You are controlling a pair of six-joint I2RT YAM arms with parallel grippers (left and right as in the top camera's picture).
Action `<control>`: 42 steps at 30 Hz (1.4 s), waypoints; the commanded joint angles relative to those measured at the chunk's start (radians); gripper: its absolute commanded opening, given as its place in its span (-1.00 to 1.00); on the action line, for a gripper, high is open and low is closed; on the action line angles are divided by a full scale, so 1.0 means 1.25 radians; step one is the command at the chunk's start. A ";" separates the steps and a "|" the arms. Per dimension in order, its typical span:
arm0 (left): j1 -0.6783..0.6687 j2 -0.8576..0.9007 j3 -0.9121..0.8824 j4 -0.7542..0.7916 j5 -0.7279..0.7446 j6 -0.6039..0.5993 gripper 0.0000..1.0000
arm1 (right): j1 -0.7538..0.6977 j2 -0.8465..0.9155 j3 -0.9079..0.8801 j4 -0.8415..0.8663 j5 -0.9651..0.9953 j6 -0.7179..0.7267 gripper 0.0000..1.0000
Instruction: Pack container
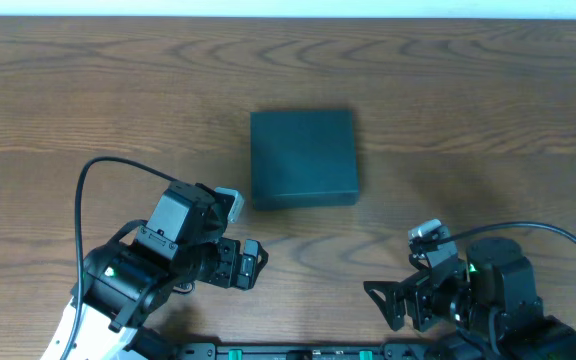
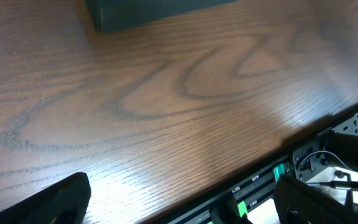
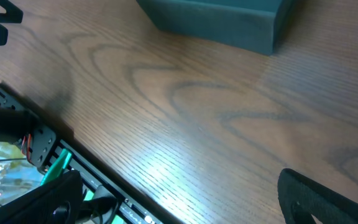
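container [image 1: 303, 158]: centre, closed
left gripper [image 1: 256, 263]: jaws apart, empty, near-left
right gripper [image 1: 383, 305]: jaws apart, empty, near-right
risk: prying it open could shove it away

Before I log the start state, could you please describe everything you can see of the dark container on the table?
The container is a dark teal-black, matte, square, shallow box, cardboard by its look. Its top is flat and closed; no seam or hinge shows. It lies flat near the middle of the wooden table, touched by nothing else.
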 commanded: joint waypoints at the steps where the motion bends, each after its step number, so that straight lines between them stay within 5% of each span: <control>1: -0.003 0.002 0.002 -0.002 -0.006 -0.004 0.91 | 0.002 -0.004 0.010 -0.002 0.002 -0.011 0.99; 13: 0.120 -0.106 0.000 -0.006 -0.094 0.025 0.91 | 0.002 -0.004 0.010 -0.002 0.002 -0.011 0.98; 20: 0.304 -0.271 -0.117 0.183 -0.098 0.302 0.91 | 0.002 -0.004 0.010 -0.002 0.002 -0.011 0.99; 23: 0.368 -0.350 -0.214 0.276 -0.096 0.352 0.91 | 0.002 -0.004 0.010 -0.002 0.002 -0.011 0.98; 32: 0.490 -0.515 -0.467 0.434 -0.040 0.359 0.91 | 0.002 -0.004 0.010 -0.002 0.002 -0.011 0.99; 42: 0.497 -0.617 -0.573 0.444 -0.050 0.359 0.91 | 0.002 -0.004 0.010 -0.002 0.002 -0.011 0.98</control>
